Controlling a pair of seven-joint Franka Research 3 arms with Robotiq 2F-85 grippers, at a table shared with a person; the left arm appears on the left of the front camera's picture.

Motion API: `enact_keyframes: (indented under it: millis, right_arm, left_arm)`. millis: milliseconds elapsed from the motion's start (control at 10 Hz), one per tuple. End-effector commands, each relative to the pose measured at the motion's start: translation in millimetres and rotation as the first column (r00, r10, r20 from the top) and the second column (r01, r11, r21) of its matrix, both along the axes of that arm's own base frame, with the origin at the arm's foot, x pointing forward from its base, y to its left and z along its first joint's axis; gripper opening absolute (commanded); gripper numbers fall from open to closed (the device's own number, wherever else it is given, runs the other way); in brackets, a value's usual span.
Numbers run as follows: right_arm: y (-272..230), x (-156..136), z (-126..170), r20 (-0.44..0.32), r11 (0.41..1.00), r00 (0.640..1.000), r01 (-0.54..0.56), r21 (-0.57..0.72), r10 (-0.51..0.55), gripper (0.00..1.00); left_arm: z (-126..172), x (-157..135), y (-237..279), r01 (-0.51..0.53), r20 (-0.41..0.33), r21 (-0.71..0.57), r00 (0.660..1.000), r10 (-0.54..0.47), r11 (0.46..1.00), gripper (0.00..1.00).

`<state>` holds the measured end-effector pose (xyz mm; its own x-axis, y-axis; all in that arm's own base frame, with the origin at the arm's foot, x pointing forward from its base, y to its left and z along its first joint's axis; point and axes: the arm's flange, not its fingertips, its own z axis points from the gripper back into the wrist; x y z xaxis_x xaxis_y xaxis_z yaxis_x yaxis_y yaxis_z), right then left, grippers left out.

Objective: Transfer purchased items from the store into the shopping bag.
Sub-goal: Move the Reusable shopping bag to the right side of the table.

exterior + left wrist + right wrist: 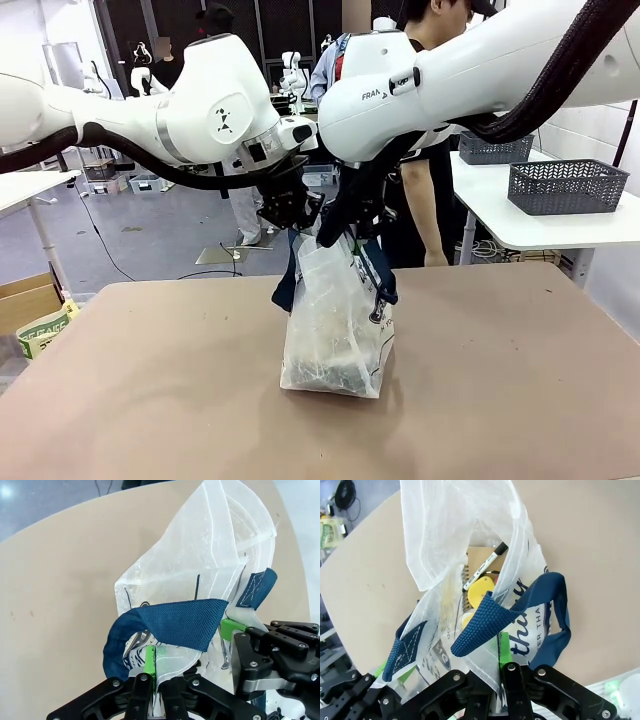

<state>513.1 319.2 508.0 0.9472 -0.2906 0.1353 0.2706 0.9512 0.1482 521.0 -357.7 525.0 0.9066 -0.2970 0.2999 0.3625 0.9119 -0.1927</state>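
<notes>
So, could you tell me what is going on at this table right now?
Both arms hold the shopping bag upright on the table. The left end effector and the right end effector are each shut on its top rim. A marker, a yellow round item and a spiral notebook lie inside. A person stands at the far side.

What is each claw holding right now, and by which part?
Both hold the shopping bag: the left claw and the right claw each pinch its clear plastic top edge just below a navy strap handle.
</notes>
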Motion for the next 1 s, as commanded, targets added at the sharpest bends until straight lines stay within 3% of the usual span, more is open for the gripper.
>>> enact_keyframes:
  millis: [0, 400, 900]
  right_arm:
    - [-4.7, -1.4, -2.4, 0.004, 0.999, 1.0, -0.009, 0.039, 0.009, 0.0]
    - [-11.4, -5.3, -0.8, 0.008, 0.998, 0.999, -0.042, 0.053, 0.042, 0.0]
    - [-21.3, 0.9, -4.0, 0.001, 0.998, 1.0, 0.016, 0.068, -0.016, 0.0]
  left_arm:
    - [-1.3, -0.1, 0.6, -0.004, -0.001, 0.0, 1.0, 0.004, 1.0, 0.0]
    - [-1.7, 1.1, 0.8, 0.004, -0.001, 0.006, 1.0, -0.004, 1.0, 0.0]
    - [-0.2, -9.1, 3.0, 0.076, 0.02, 0.004, 0.997, -0.076, 0.997, 0.0]
